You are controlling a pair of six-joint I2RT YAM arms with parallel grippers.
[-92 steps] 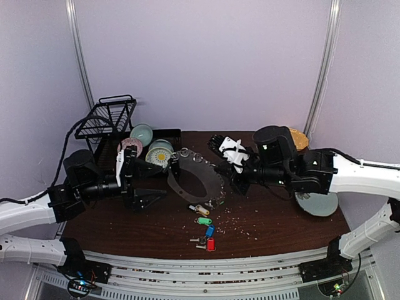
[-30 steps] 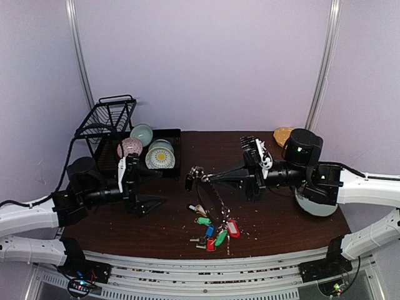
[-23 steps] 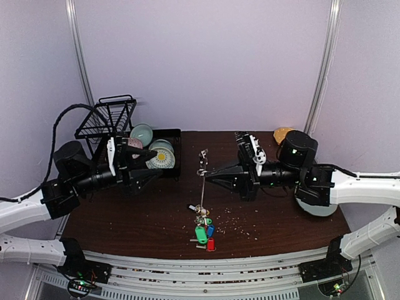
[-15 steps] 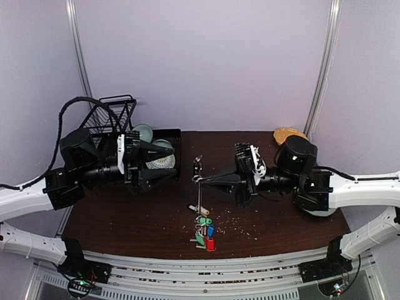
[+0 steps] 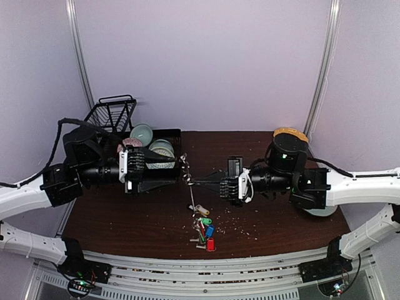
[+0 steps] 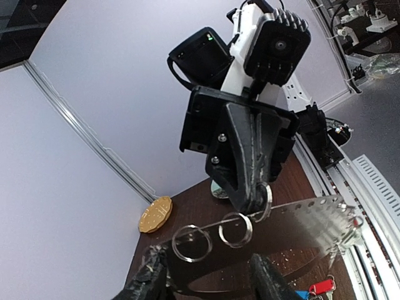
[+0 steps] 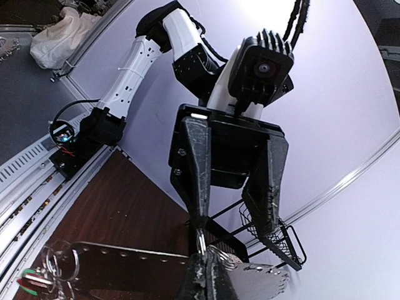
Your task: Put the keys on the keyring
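Note:
The keyring (image 5: 190, 190) is a thin dark hoop that hangs edge-on above the table's middle. My right gripper (image 5: 195, 182) is shut on its rim. In the right wrist view (image 7: 205, 278) the pinch is at the bottom edge. The hoop shows there as a perforated band (image 7: 125, 265). My left gripper (image 5: 178, 173) is open, level with the hoop's top. In the left wrist view (image 6: 209, 284) its fingers straddle the band (image 6: 306, 209), which carries small split rings (image 6: 235, 229). Keys (image 5: 201, 226) with green, blue and red tags lie under the hoop.
A black wire dish rack (image 5: 110, 117) and a tray of patterned plates (image 5: 154, 147) stand at the back left. A golden disc (image 5: 287, 132) lies at the back right. A pale plate (image 5: 322, 212) sits under the right arm. Crumbs (image 5: 237, 222) dot the dark table.
The hoop was turned from face-on and now hangs edge-on from my right gripper. My right gripper has rolled and shifted left. My left gripper has come in close to the hoop's top.

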